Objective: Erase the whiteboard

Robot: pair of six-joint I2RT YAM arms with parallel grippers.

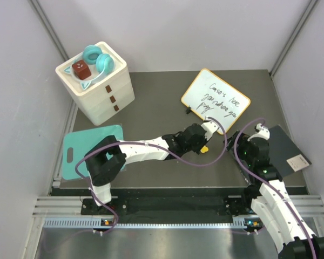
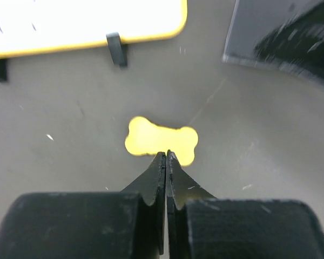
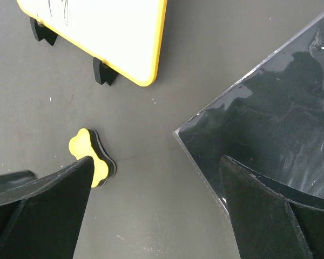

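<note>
The whiteboard (image 1: 216, 100), white with an orange-yellow frame and black feet, stands at the back right with dark handwriting on it. Its lower edge shows in the left wrist view (image 2: 86, 21) and a corner in the right wrist view (image 3: 113, 32). A yellow bone-shaped eraser (image 1: 204, 149) lies on the mat just in front of it. My left gripper (image 1: 211, 128) is shut with nothing between its jaws. Its tips (image 2: 166, 155) sit over the near edge of the eraser (image 2: 161, 141); I cannot tell whether they touch it. My right gripper (image 3: 156, 167) stands wide open to the right of the eraser (image 3: 89, 154), holding nothing.
A dark grey slab (image 1: 283, 148) lies at the right edge, partly under my right gripper (image 1: 257, 135). A teal cutting board (image 1: 83, 148) lies front left. A white drawer box (image 1: 94, 81) holding teal headphones and a red-brown block stands back left.
</note>
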